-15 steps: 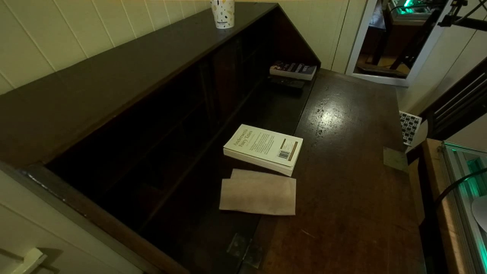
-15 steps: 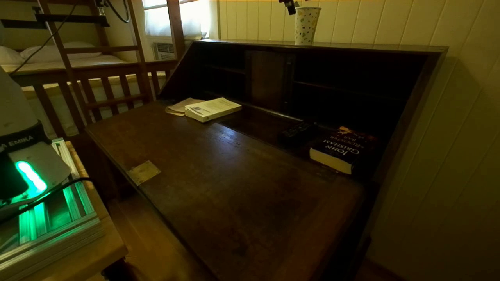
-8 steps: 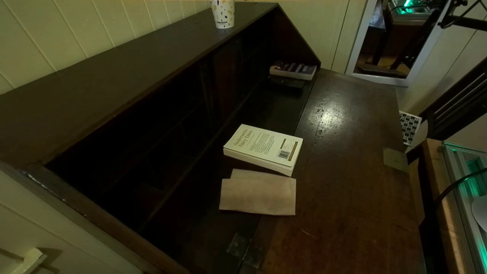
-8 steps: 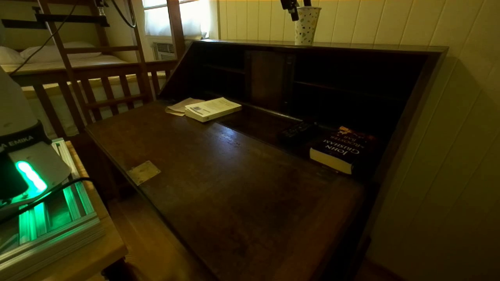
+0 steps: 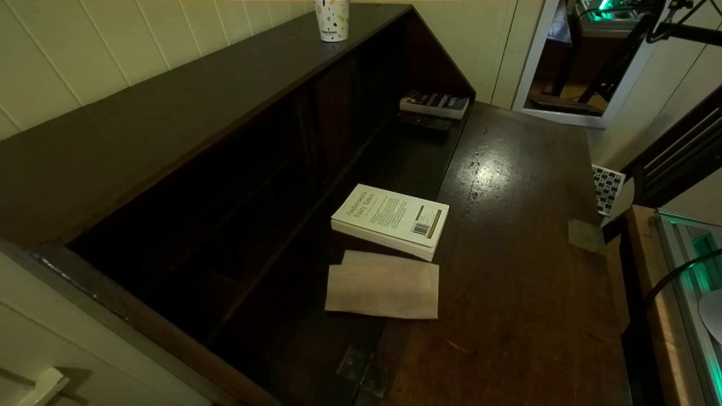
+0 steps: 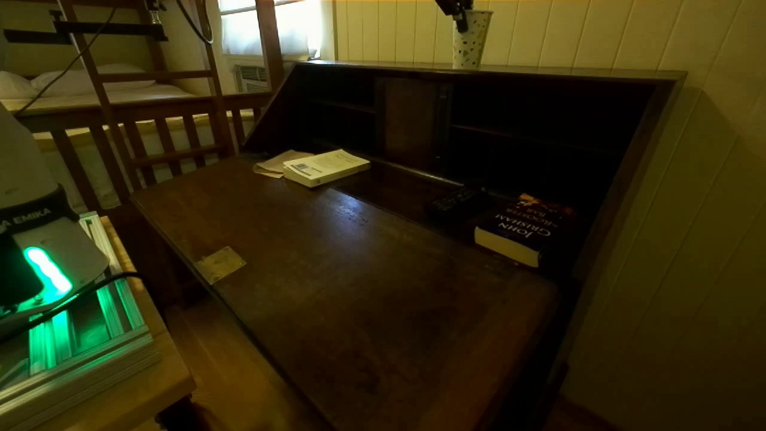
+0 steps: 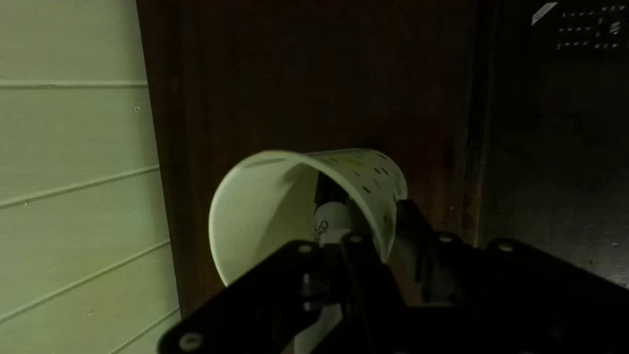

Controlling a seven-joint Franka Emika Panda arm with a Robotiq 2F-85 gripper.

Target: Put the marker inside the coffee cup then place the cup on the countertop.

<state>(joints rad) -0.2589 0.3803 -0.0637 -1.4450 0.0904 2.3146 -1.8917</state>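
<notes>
Marker (image 7: 332, 221) is in the paper cup (image 7: 295, 201), your hand (image 7: 385, 231) is closing on its side; you've yet to grip, lift off the ledge (image 5: 197, 113), set on the counter (image 5: 502, 276).

The white book (image 5: 390, 220) reads "Andersen's Fairy Tales", the dark book (image 6: 523, 228) "JOHN GRISHAM" and "ROOSTER BAR", the robot arm (image 6: 36, 185) "EMIKA"; the marker (image 7: 335, 216) bears partly hidden lettering starting "S"
</notes>
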